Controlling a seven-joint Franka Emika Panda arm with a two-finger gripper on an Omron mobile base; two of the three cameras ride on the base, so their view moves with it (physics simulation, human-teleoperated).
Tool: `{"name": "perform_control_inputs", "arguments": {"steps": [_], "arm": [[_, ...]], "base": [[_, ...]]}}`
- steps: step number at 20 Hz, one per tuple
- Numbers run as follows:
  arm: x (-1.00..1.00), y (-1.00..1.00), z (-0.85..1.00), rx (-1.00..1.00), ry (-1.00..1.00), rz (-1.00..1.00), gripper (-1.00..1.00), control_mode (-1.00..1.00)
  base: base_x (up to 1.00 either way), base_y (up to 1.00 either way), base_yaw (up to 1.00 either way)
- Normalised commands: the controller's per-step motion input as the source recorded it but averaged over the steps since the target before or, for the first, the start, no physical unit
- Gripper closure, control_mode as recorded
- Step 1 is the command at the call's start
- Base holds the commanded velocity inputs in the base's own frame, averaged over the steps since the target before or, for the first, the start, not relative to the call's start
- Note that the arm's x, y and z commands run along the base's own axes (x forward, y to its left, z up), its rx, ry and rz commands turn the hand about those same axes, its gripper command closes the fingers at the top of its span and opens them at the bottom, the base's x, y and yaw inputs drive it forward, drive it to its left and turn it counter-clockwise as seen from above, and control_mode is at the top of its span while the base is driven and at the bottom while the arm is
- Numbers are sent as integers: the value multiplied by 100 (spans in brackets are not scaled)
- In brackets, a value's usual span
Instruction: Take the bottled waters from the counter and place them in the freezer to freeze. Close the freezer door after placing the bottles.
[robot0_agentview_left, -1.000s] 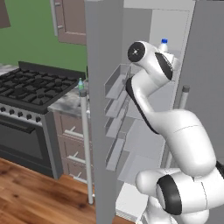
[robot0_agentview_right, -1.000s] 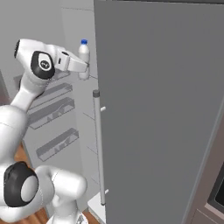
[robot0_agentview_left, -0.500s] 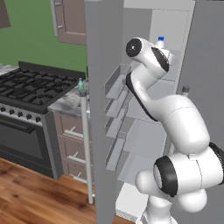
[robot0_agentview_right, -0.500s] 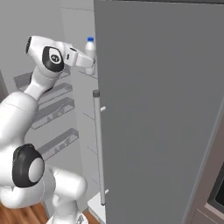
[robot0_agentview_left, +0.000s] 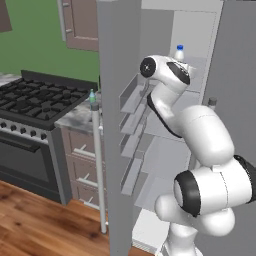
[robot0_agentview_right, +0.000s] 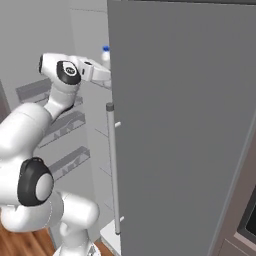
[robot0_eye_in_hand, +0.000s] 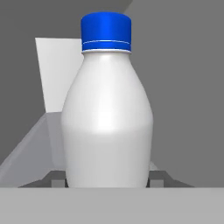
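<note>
Reaching into the upper part of the freezer (robot0_agentview_left: 200, 35), the arm carries the white bottle (robot0_eye_in_hand: 106, 127) with the blue cap (robot0_eye_in_hand: 106, 32). In the hand view the bottle stands upright in the centre of the frame, its base seated between the dark finger tips (robot0_eye_in_hand: 57, 178) at the bottom edge, so the gripper (robot0_eye_in_hand: 106, 180) is clenched around that bottle. In the left base view the blue cap pokes up just above the wrist, right of centre near the top of the frame; in the right base view it shows in the upper left, just beside the edge of the plain grey right-hand door (robot0_agentview_right: 185, 125).

The freezer door (robot0_agentview_left: 117, 125) stands open in the middle of the left base view (its inner shelf bins (robot0_agentview_left: 131, 100) face the arm). The teal bottle (robot0_agentview_left: 92, 97) with the green cap rests on the counter (robot0_agentview_left: 77, 116), left of centre, beside the black stove (robot0_agentview_left: 35, 100).
</note>
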Motion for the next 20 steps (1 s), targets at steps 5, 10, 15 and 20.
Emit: {"name": "perform_control_inputs", "arguments": {"steps": [5, 10, 15, 20], "arm": [[17, -17, -12, -2, -3, 0, 100, -100], [6, -5, -8, 0, 0, 0, 100, -100], [23, -5, 0, 0, 0, 0, 100, -100], [30, -8, 0, 0, 0, 0, 100, -100]], "base": [[0, 0, 0], [0, 0, 0], [0, 0, 0], [0, 0, 0]]}}
